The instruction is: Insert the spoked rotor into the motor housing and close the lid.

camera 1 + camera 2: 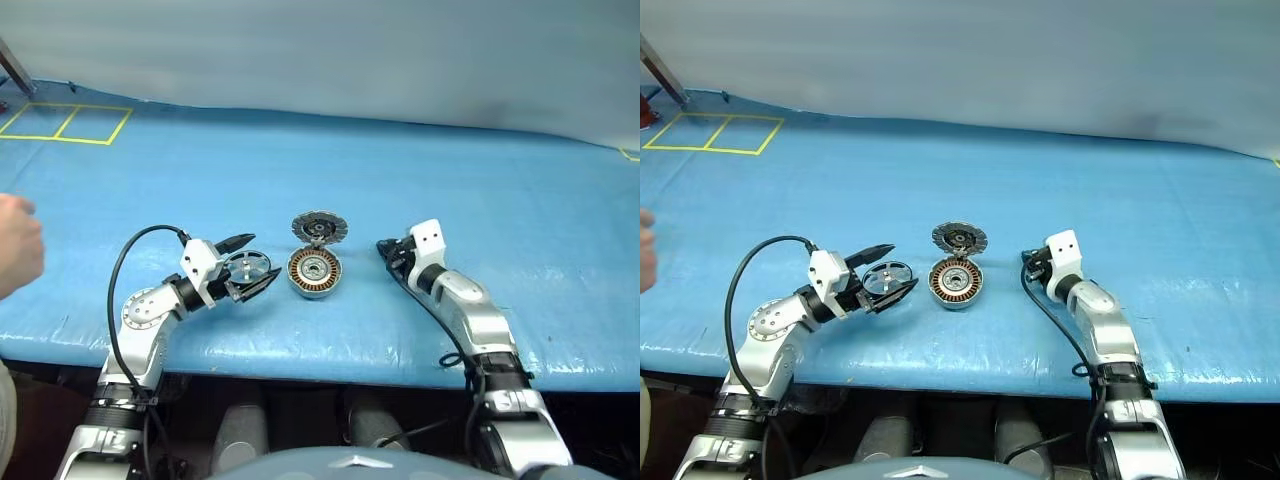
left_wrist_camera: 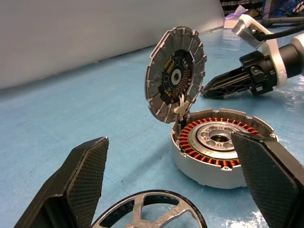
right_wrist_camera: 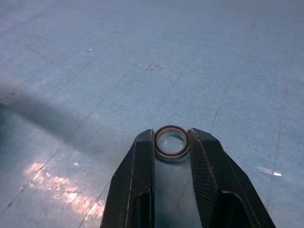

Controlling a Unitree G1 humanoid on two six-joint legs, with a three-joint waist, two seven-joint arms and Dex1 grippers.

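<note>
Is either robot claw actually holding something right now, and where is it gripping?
The right gripper pinches a small ring by its outer edge at its fingertips. The left gripper holds nothing.

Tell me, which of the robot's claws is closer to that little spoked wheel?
The left. The left claw stands open around the spoked rotor, one finger on each side. The right claw is beyond the motor housing, shut on a small ring.

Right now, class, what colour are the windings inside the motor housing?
Copper-orange, ringing the silver hub of the motor housing; the left wrist view shows it best.
</note>
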